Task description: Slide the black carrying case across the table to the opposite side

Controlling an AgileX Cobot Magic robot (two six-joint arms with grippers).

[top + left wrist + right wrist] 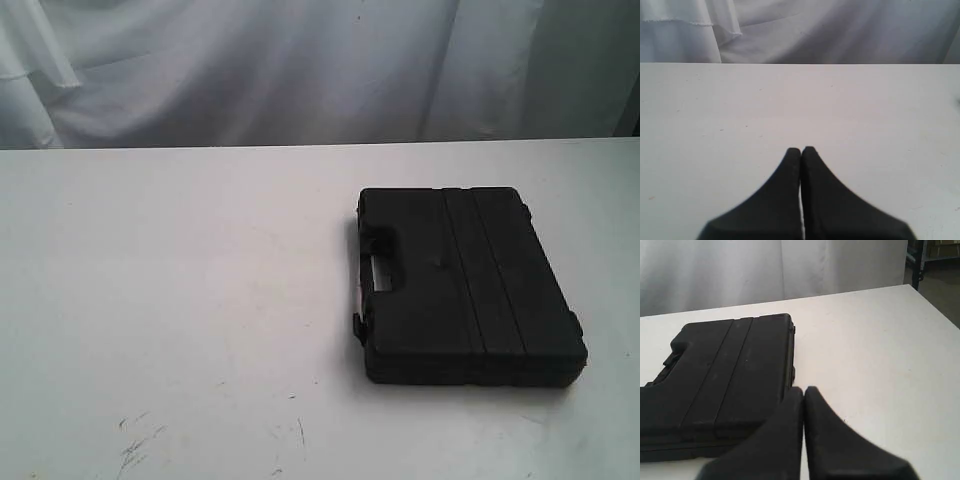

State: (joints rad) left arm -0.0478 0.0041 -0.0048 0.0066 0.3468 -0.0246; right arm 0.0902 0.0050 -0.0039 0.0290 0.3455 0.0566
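Observation:
The black case (463,282) lies flat on the white table (180,300), right of the middle in the exterior view, handle cut-out toward the left, ribs running front to back. Neither arm shows in the exterior view. In the right wrist view the case (720,385) sits just beyond and beside my right gripper (804,390), which is shut on nothing, its tips well above the table and not touching the case. My left gripper (801,150) is shut and empty over the bare table (740,110); the case is out of that view.
A white curtain (300,60) hangs behind the table's far edge. Faint dark scratches (135,445) mark the front left of the tabletop. The table's right edge (935,305) and a dark floor with a frame leg show in the right wrist view.

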